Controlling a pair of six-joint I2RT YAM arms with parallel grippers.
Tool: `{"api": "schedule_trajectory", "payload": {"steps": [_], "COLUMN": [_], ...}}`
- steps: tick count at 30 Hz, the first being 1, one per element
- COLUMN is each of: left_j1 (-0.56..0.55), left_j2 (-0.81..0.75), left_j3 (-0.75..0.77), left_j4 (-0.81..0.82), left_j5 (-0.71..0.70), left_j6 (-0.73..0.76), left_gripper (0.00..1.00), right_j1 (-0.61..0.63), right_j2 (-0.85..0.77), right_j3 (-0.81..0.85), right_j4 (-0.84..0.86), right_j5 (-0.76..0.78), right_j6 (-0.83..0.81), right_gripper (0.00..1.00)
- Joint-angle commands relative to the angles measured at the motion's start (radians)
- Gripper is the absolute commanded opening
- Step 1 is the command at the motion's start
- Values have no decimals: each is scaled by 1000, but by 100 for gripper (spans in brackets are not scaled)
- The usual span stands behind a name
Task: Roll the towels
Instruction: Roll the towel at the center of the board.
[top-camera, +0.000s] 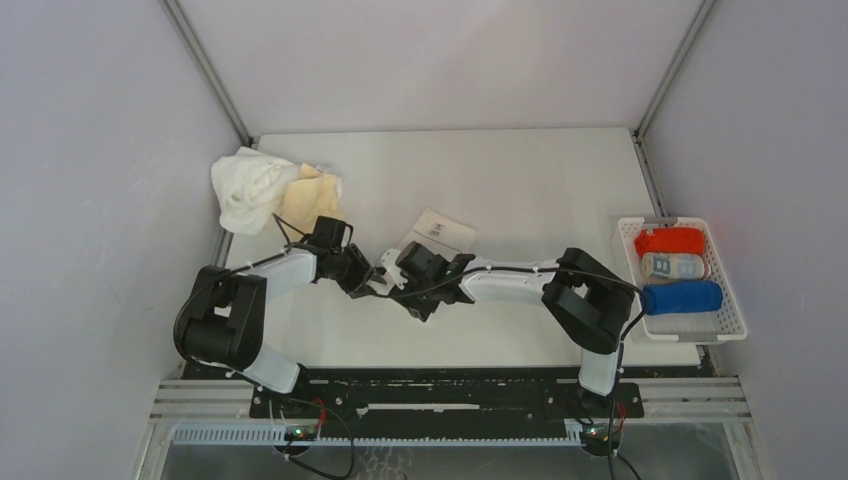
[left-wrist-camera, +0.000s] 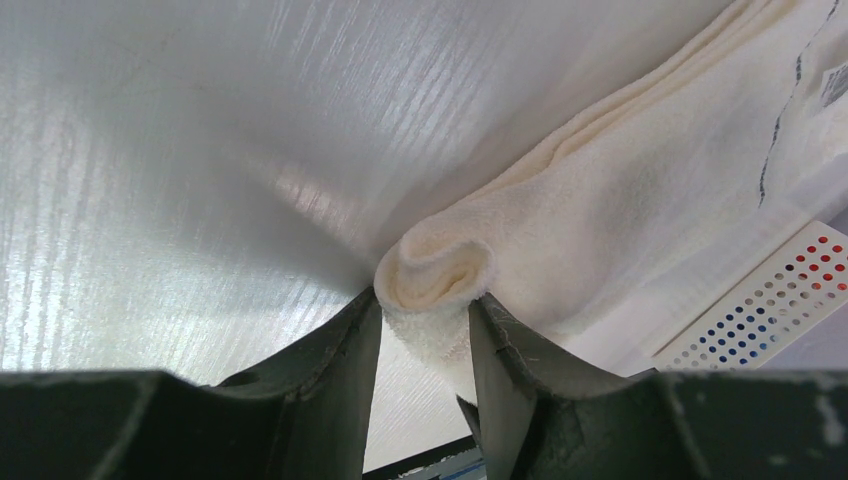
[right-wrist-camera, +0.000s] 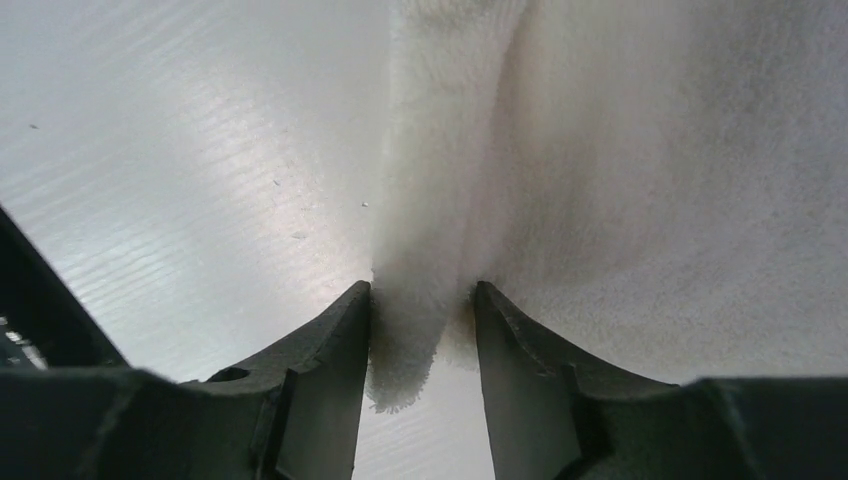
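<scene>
The bench (top-camera: 540, 180) is plain glossy white, boxed in by pale grey walls (top-camera: 430, 60) — the cream towel (top-camera: 447, 240) lies at its centre, loose towels (top-camera: 250, 188) are heaped at ten o'clock, and a white basket (top-camera: 735, 325) sits at three. The left fingers (left-wrist-camera: 330, 400) are parted around the towel's curled edge and the right fingers (right-wrist-camera: 320, 390) around a fold of it — its small tag (top-camera: 437, 229) carries dark print too small to read.

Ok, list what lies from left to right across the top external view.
white towel → pale yellow-orange towel → cream towel → white basket
</scene>
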Motion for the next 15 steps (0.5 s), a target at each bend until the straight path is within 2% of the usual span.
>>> {"api": "schedule_trajectory", "payload": {"steps": [1,6,9,15], "left_j1": [-5,-7,-5,-5], "left_j2": [45,46,40,13], "left_j3": [-25,-24,-23,-18], "left_j4": [-106,-107,-106,-101], "left_j5": [-125,-125,-130,-134], "left_j6": [58,59,55,41], "left_gripper": [45,45,45,47], "right_j1": [-64,-152,-194,-291], "right_j2": [-56,-55,-41,50], "right_j3": [-11,-54,-69,-108], "right_j4": [15,85,106,184], "right_j5": [-211,-392,-484,-685], "right_j6": [103,174,206,326], "right_gripper": [40,32,23,14]}}
